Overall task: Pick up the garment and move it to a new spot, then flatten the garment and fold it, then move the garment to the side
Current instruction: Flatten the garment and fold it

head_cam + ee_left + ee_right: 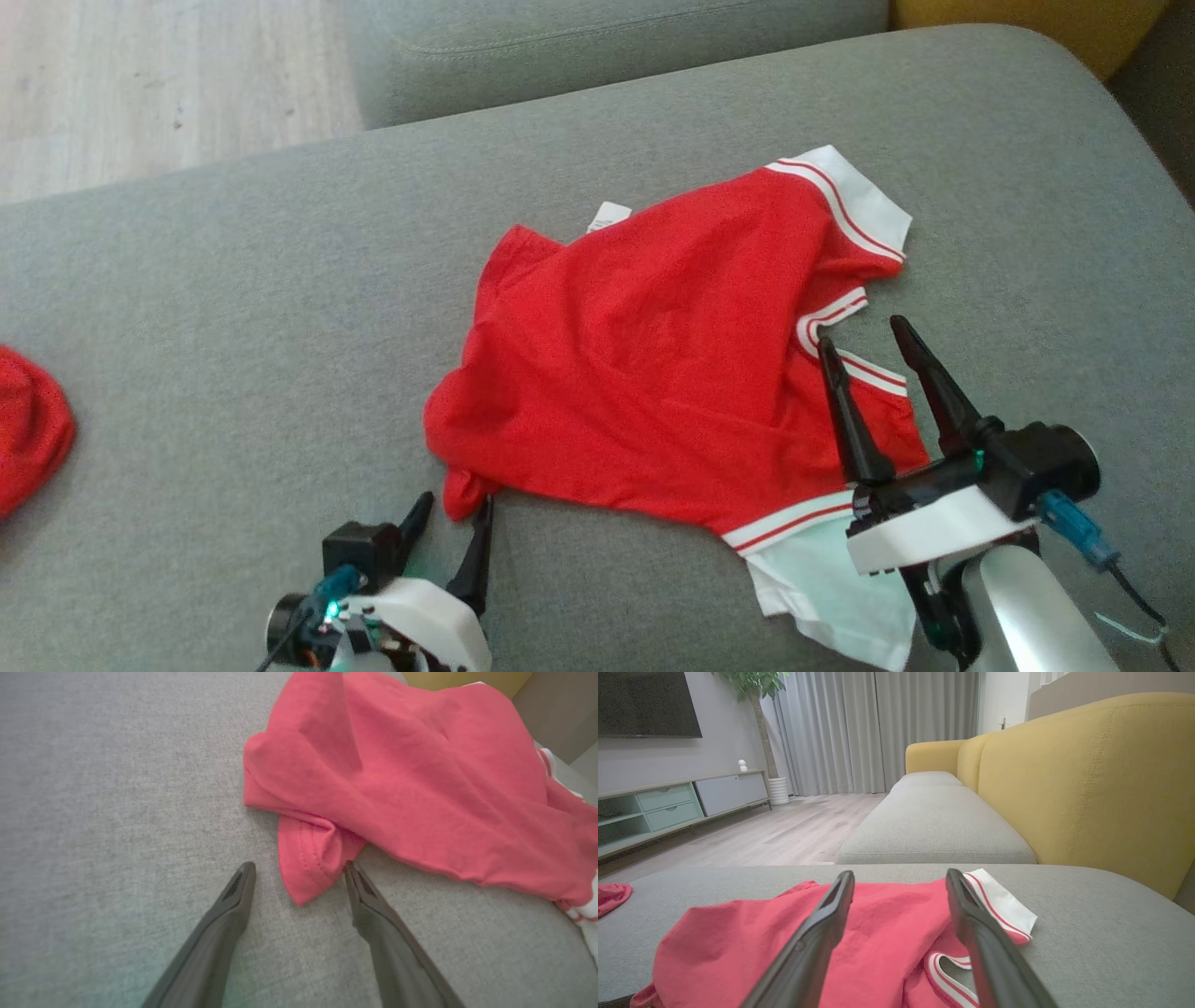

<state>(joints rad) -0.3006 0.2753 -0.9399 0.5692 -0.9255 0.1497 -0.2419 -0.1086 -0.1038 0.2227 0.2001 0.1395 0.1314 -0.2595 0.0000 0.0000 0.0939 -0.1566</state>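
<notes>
At the far left of the grey cushion [233, 308] we see a small red cloth lump [28, 429], well apart from everything else. Our left gripper [456, 504] sits low near the front edge, its 2 fingers [224, 933] spread wide with a loose red corner of the garment [644, 373] between the tips; whether either tip touches the cloth we cannot tell. The garment lies crumpled at mid-cushion, its white striped trim [864, 210] toward the right. Our right gripper [864, 334] hovers over that side, fingers parted, holding nothing. Beyond lie pale wood floor [140, 75], grey curtains [878, 728] and a yellow sofa back [1087, 779].
</notes>
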